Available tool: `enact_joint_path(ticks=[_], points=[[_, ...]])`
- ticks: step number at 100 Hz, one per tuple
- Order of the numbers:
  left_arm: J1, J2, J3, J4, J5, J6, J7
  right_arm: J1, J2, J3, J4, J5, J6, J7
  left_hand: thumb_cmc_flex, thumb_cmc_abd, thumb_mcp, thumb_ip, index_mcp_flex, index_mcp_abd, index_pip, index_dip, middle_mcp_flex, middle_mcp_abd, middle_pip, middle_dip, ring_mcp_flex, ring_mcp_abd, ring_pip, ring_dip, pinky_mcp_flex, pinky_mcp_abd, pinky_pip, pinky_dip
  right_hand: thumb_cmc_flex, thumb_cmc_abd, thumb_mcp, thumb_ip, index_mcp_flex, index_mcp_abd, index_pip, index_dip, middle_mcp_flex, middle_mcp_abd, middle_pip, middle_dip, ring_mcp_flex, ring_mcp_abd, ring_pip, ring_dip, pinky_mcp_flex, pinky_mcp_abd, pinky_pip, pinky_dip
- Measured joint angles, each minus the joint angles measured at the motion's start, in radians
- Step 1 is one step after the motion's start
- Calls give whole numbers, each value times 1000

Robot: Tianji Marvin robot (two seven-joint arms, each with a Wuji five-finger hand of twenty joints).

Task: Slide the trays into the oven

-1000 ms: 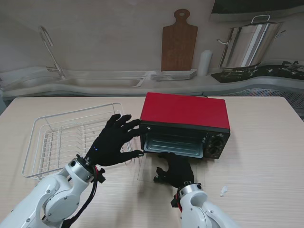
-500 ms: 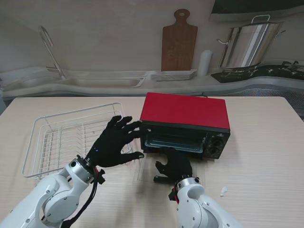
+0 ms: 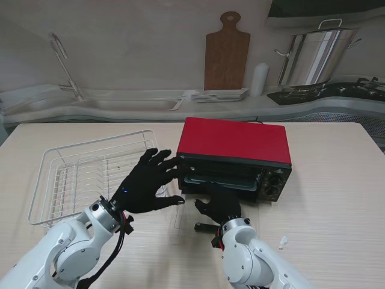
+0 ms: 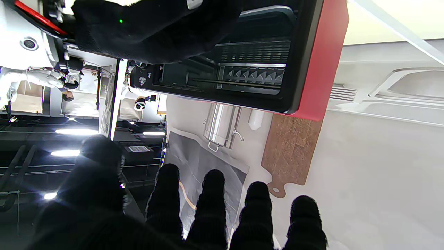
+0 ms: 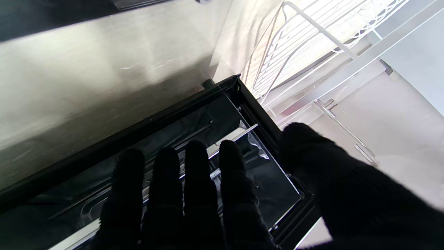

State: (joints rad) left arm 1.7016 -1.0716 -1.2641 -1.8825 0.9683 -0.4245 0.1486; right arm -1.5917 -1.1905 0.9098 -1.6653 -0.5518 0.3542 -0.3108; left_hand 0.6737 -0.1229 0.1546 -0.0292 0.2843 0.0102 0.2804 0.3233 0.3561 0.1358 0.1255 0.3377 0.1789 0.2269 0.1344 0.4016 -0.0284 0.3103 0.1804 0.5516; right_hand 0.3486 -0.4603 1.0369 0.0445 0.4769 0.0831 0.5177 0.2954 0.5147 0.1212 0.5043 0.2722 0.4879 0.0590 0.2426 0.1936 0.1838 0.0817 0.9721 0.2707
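Two black-gloved hands work at the red box-shaped toaster oven [image 3: 233,153]: left hand [image 3: 146,180] spread against its front corner, right hand [image 3: 221,206] above its lowered glass door [image 3: 219,182], pushing a tray in. The tray is still sliding in, so I judge pushing it further in comes next.

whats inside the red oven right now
Through the oven opening the left wrist view shows a wire rack and a dark tray. The right hand covers the rest.
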Motion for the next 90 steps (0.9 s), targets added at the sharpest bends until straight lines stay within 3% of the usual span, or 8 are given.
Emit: enact_joint_path(ticks=[90], points=[[-8,3,3,1,11,-6,-9,80,-17,-36,42,41,47,14,0,1,-12,0,0,0,0,0,0,-2,0,0,0,0,0,-2,-2,-3,-11,-2,1,1,9,0,0,0,0,10,16,0,13,2,11,4,15,0,10,11,11,9]])
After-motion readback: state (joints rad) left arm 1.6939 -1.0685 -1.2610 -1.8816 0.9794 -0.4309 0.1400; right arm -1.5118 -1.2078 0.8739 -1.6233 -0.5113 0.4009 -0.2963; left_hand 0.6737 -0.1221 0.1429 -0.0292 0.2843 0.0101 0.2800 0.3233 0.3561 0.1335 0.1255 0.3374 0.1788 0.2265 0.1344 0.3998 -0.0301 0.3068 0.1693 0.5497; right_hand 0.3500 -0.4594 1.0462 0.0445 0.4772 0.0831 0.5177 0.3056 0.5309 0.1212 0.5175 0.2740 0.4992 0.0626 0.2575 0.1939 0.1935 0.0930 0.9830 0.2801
